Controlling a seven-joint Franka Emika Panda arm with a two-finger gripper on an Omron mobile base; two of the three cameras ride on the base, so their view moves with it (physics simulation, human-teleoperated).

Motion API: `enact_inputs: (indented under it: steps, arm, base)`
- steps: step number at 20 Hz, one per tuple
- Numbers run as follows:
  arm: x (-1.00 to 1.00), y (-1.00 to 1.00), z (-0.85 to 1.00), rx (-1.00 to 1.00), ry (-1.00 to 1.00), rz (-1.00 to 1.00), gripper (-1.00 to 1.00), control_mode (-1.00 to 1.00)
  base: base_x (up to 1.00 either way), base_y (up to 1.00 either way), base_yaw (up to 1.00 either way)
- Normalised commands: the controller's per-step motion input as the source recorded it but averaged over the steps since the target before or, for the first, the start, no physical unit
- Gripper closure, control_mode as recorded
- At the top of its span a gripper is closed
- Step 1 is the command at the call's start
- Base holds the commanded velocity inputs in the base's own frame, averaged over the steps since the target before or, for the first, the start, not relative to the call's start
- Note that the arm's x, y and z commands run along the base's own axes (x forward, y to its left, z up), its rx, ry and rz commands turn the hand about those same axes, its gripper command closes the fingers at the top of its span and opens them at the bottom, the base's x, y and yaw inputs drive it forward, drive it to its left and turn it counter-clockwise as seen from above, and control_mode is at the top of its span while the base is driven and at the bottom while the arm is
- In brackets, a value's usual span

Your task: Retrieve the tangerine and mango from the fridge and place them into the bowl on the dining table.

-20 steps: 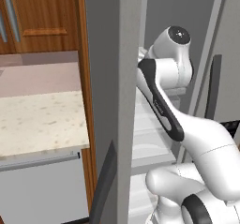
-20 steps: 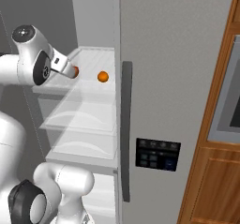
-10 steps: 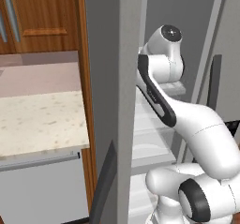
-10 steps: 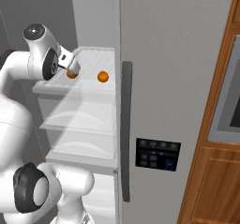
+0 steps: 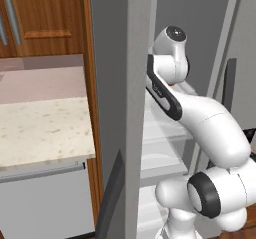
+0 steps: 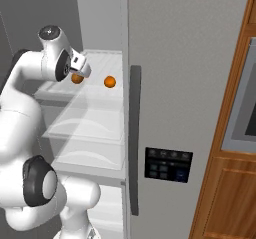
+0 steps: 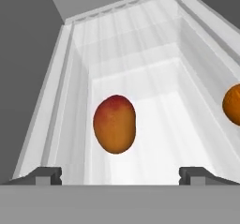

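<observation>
The mango (image 7: 115,123) lies on the white shelf (image 7: 154,124) inside the fridge (image 6: 190,58), dead ahead of me in the hand view, its red end pointing to twelve o'clock and its orange belly toward six. It sits ahead of my two fingertips (image 7: 47,175), a little nearer the left one, and I am not touching it. My jaws (image 7: 120,175) are spread wide and released, with nothing between them.

At three o'clock from the mango, well apart from it on the same shelf, is the tangerine (image 7: 233,103), cut by the right edge of that view. The shelf runs away toward twelve o'clock, ribbed at the back, with raised white walls on both sides.

In the right base view my arm (image 6: 30,98) reaches into the open fridge from the lower left. The mango (image 6: 76,78) shows just under my hand (image 6: 80,65), partly hidden by it, and the tangerine (image 6: 110,82) lies at three o'clock from it, near the closed door (image 6: 190,108). That door carries a long dark handle (image 6: 134,138) and a dark control panel (image 6: 168,164). Below the fruit shelf are more clear shelves.

In the left base view a beige speckled counter (image 5: 42,128) sits at nine o'clock from the fridge, over a white appliance (image 5: 45,203), with wooden cabinets (image 5: 45,18) above.
</observation>
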Motion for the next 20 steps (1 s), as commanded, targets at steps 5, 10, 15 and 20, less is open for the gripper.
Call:
enact_inputs:
  steps: [5,10,15,20]
  arm:
    - [0.35,0.00,-0.27,-0.04,0.09,0.04,-1.00,-1.00]
    - [0.33,0.00,-0.21,-0.01,0.02,0.03,-1.00,-1.00]
    - [0.29,0.09,-0.20,0.00,0.00,0.04,-1.00,-1.00]
    - [0.22,0.21,-0.18,0.00,0.00,0.04,-1.00,-1.00]
  base:
    - [0.00,0.00,0.00]
    - [0.00,0.00,0.00]
    - [0.00,0.00,0.00]
    - [0.00,0.00,0.00]
